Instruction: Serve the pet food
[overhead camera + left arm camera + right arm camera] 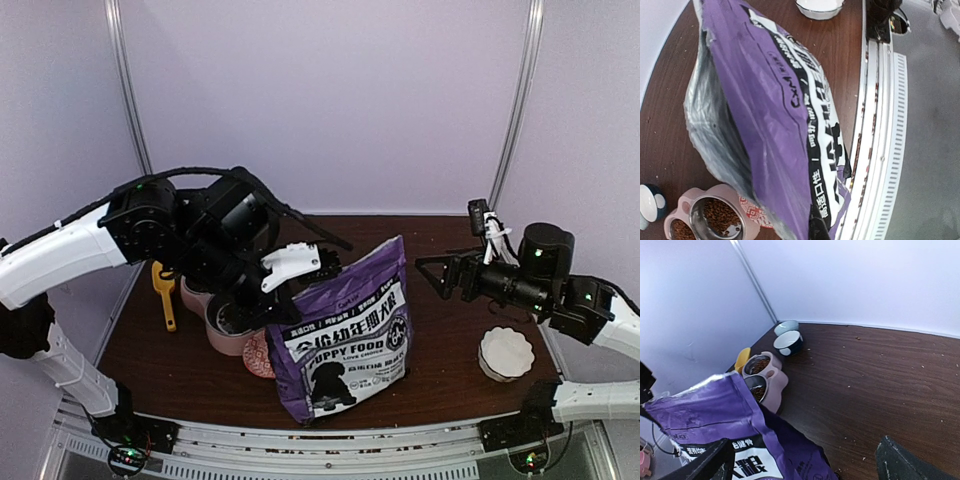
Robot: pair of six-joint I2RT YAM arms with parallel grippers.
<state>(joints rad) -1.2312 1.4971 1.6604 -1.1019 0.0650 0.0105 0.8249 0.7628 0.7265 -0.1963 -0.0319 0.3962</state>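
Note:
A tall purple pet food bag (pixel 345 335) stands at the table's front middle with its top open. My left gripper (pixel 322 265) is shut on the bag's upper left edge; in the left wrist view one black fingertip (pixel 834 222) presses on the bag (pixel 770 115). Brown pet food kibble (pixel 715 215) lies in both steel bowls of the pink feeder (pixel 225 325) just left of the bag. My right gripper (pixel 432 272) hovers open to the right of the bag's top, and in its own view the bag (pixel 730 410) shows between the spread fingers (pixel 707 465).
A yellow scoop (pixel 163 290) lies left of the feeder. A white scalloped bowl (pixel 505 352) sits at the front right. Two small bowls (pixel 788 341) stand in the back left corner. A red patterned mat (pixel 258 352) lies by the bag's base. Crumbs dot the table.

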